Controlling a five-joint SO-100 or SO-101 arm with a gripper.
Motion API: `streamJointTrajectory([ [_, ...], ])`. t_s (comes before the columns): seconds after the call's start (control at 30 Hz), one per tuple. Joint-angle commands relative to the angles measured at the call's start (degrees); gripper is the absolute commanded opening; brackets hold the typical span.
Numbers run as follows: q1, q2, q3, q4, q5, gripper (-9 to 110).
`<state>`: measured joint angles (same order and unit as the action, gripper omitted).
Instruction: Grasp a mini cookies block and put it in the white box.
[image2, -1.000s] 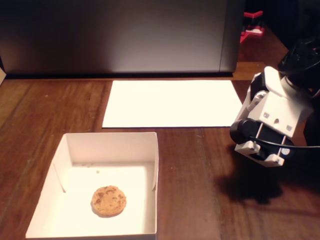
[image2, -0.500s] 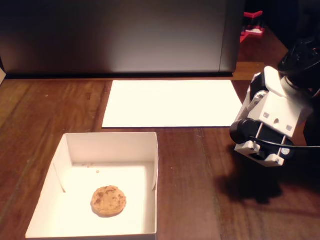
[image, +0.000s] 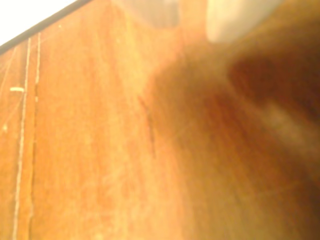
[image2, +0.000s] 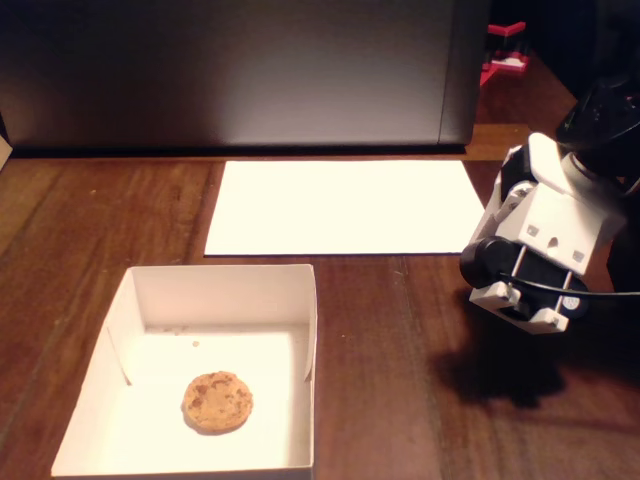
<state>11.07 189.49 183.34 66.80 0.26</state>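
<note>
Cookie in the box, arm off to the right.
Wrist view: blurred wooden counter (image: 90, 150) only. Fixed view: the cookie (image2: 217, 401) lies inside the white box (image2: 225, 283); a paper sheet (image2: 345, 207) lies behind it; whether the gripper is apart or together cannot be told.

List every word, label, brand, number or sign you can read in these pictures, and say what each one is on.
None can be read.
The shallow square white cardboard box, the small round golden-brown cookie in it and the flat white paper sheet are all blank.
The white plastic arm housing shows only small dark marks, too small to read.
The wrist view is blurred and shows only bare wooden tabletop.
</note>
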Motion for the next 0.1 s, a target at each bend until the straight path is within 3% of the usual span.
streamJointTrajectory([
  [0.0,-0.53,4.13,-0.62,1.76,0.00,0],
  [0.07,-0.53,4.13,-0.62,1.76,0.00,0],
])
